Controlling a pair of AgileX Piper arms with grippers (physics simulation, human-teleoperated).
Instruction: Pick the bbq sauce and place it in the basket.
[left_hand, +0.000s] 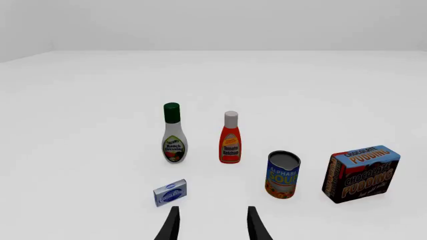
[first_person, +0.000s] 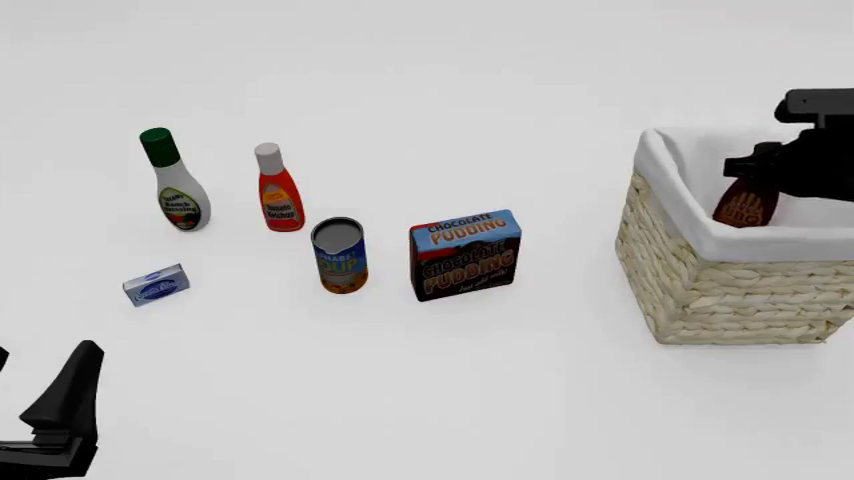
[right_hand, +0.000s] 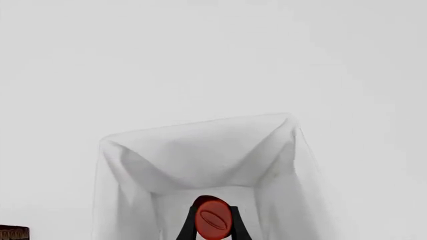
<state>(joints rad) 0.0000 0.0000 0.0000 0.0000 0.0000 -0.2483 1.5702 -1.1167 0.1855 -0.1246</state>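
The bbq sauce (first_person: 745, 206), a dark brown bottle with an orange label, hangs inside the top of the basket (first_person: 721, 290), a tan wicker one with white lining. My right gripper (first_person: 763, 172) is shut on its neck. In the right wrist view the red cap (right_hand: 213, 218) sits between my right gripper's fingers (right_hand: 189, 226), with the white lining (right_hand: 200, 150) around and below it. My left gripper (left_hand: 212, 227) is open and empty, low near the table's front left (first_person: 60, 400).
To the left of the basket stand a white ranch bottle with a green cap (first_person: 175, 182), a red ketchup bottle (first_person: 278, 190), a soup can (first_person: 339, 256), a chocolate pudding box (first_person: 465, 254) and a small blue-white box (first_person: 156, 285).
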